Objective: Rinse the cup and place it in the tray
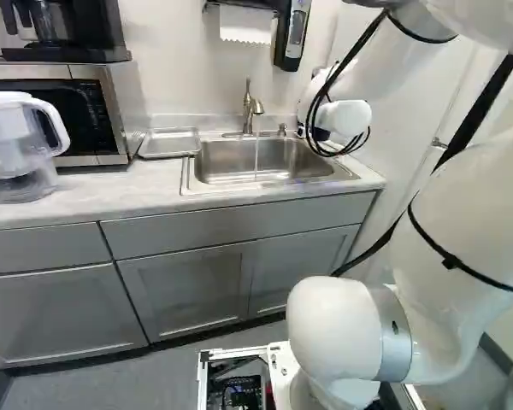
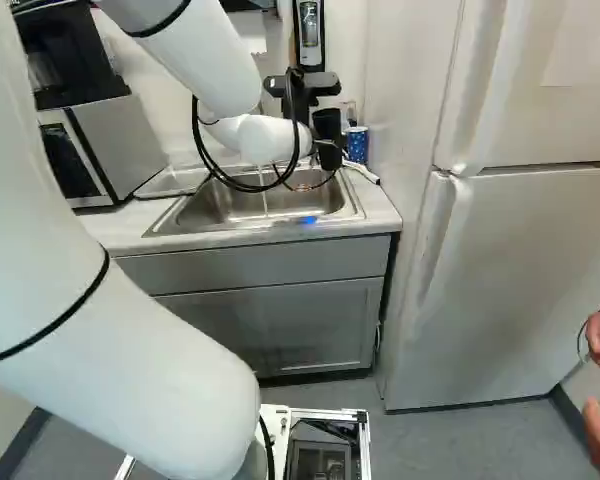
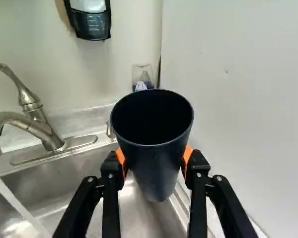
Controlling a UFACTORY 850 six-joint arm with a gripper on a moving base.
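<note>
Cup, dark, mouth up, clasped on both sides by the pincer, fingers parted to its width. Left base view, left to right: pitcher, microwave, tray on desk, faucet running into sink. Right base view: cup above sink's right end, blue container near.

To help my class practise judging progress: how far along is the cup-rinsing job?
Done: the cup is picked up, and water runs from the tap. In hand: the tool grips the cup beside the stream, not under it; whether it has been rinsed can't be told. Left: any rinsing needed, then placing the cup in the tray, left of the sink in the left base view.
</note>
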